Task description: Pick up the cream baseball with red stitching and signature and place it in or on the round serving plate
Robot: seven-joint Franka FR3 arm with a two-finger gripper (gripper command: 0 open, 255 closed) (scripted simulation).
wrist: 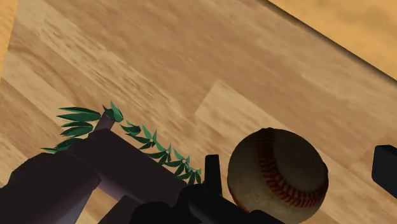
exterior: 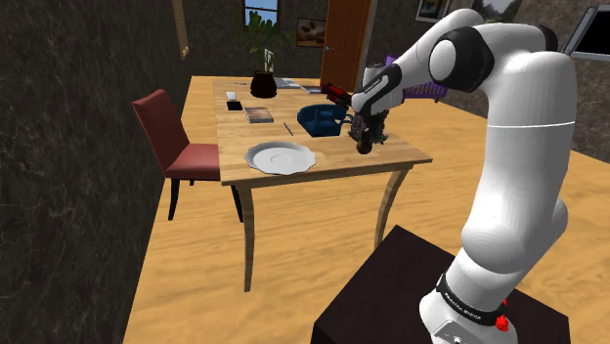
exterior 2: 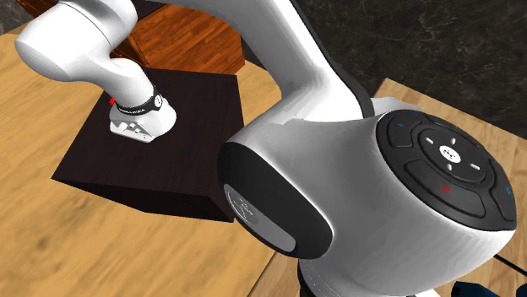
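The cream baseball (wrist: 278,170) with red stitching lies on the wooden table (wrist: 191,70), between the two black fingers of my gripper (wrist: 299,162). The fingers stand apart, one finger (wrist: 212,167) close beside the ball, the other (wrist: 385,163) with a gap to it. In the shoulder view my gripper (exterior: 366,145) points down over the table's near corner on that view's right. The round white plate (exterior: 281,157) sits near the table's front edge, to the shoulder view's left of the gripper.
A dark purple object fringed with green leaves (wrist: 121,153) lies close beside the ball. A blue object (exterior: 321,119), small dark items and a potted plant (exterior: 264,78) stand further back on the table. A red chair (exterior: 174,137) is at its left side. The dark stand (exterior 2: 160,126) rests on wooden floor.
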